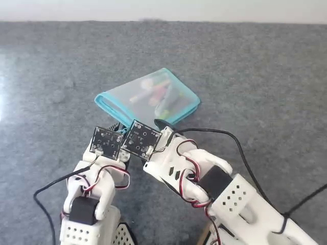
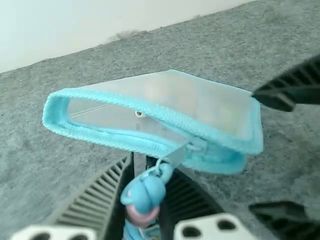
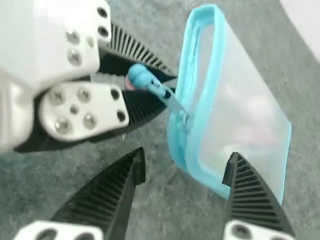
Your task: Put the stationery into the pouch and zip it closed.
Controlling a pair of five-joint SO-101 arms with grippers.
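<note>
Left wrist view: the left gripper [image 2: 147,172] pinches the blue zip pull [image 2: 145,192] of the pouch [image 2: 165,107]. The pouch lies near the middle of the table [image 1: 265,66], its mouth partly open, with stationery [image 1: 158,94] inside. The right gripper [image 3: 185,157] has its fingers wide around the pouch's end.

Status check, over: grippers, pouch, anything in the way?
Left gripper shut on zipper pull. Right gripper open, straddling the pouch end. Stationery inside, mouth partly unzipped. No obstruction seen along the zip.
</note>
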